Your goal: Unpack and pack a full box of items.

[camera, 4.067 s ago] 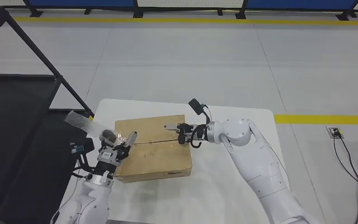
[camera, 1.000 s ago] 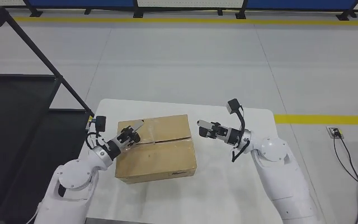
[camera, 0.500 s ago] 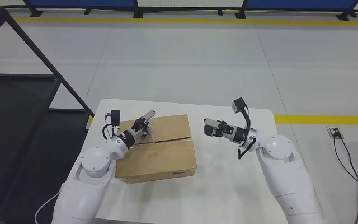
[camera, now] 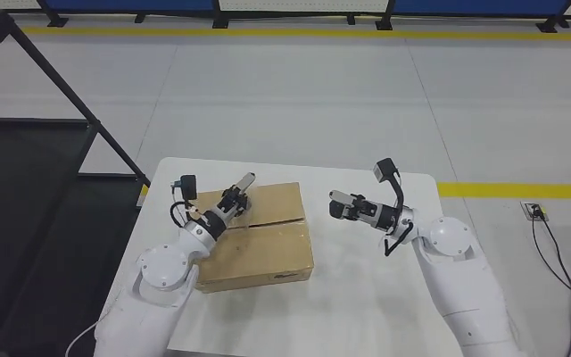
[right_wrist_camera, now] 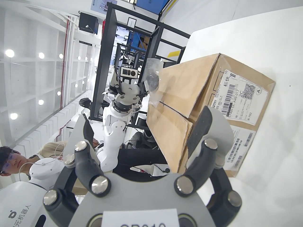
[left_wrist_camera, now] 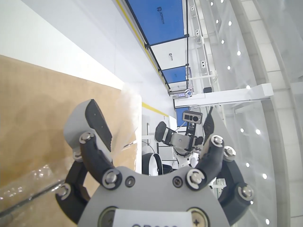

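The left hand (camera: pixel 241 187) hovers over the far left corner of the cardboard box (camera: pixel 259 239), fingers spread wide and nothing gripped between them. A scrap of crumpled clear film (right_wrist_camera: pixel 152 77) sits right at its tip. I cannot tell whether it clings to a finger or lies on the lid. The right hand (right_wrist_camera: pixel 144 131) is just as wide and empty, held above the white table (camera: pixel 375 294) just beside the box's right end, where the shipping labels (right_wrist_camera: pixel 236 95) are stuck.

The box rests on the left half of the table, nearer the far edge than the near one. Its two top flaps are shut and meet in a seam, with wrinkled clear tape (left_wrist_camera: pixel 28 187) along it.

If it is full, I'd expect it to be heavy. The walls and corners look stiff, while the flaps are thin and should bend easily. To shift it, both ends want holding at once. To open it, the best hold is probably a flap's free edge at the seam, by the right end where a slight gap shows. The tape looks slick and likely to stick to the pads.
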Motion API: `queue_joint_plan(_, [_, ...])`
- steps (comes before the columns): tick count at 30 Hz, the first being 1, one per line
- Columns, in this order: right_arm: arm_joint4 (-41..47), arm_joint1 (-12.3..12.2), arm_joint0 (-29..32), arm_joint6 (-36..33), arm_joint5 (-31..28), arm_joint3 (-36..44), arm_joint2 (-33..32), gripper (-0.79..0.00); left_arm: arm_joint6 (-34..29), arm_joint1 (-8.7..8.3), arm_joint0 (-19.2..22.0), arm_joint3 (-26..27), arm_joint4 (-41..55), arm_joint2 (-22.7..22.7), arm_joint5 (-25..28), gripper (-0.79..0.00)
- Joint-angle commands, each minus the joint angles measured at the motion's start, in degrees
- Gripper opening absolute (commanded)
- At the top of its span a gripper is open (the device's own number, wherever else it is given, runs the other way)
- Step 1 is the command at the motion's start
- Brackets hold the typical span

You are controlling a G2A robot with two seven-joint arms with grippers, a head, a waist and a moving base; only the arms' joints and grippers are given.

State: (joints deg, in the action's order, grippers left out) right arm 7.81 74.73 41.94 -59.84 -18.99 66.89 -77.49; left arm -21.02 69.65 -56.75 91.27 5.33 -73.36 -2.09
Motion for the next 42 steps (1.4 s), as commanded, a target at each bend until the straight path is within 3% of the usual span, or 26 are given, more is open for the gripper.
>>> queue_joint_plan(1, [0.16, -0.09, -0.06, 0.01, -0.09, -0.15, 0.14, 0.0, -1.18, -0.15, -1.16, 1.42, -0.85, -0.06, 0.93, 0.0])
queue_joint_plan(13, [0.98, -0.5, -0.85, 0.38, -0.54, -0.81, 1.98, 0.0, -0.97, -0.26, -4.69, 6.29, -1.95, -0.7, 4.46, 0.0])
queue_joint_plan(19, [1.04, -0.63, -1.17, 0.83, -0.43, -1.13, 3.08, 0.0, 1.75, -0.8, -8.53, 8.11, 2.19, -7.72, 6.49, 0.0])
queue_joint_plan(25, [1.7, -0.97, -0.79, 0.96, -0.91, -1.09, 3.1, 0.0, -3.73, -1.58, -7.97, 4.83, 2.64, -11.57, 2.29, 0.0])
queue_joint_plan(34, [0.98, -1.1, -0.7, 1.21, -0.51, -0.99, 3.13, 0.0, -3.72, -1.61, -8.14, 4.66, 1.77, -11.35, 2.17, 0.0])
queue_joint_plan(42, [1.88, -1.32, -0.45, 2.84, 1.26, 0.37, 3.32, 0.0, -5.73, -1.07, -2.66, 0.72, -3.36, -4.62, 0.8, 0.0])
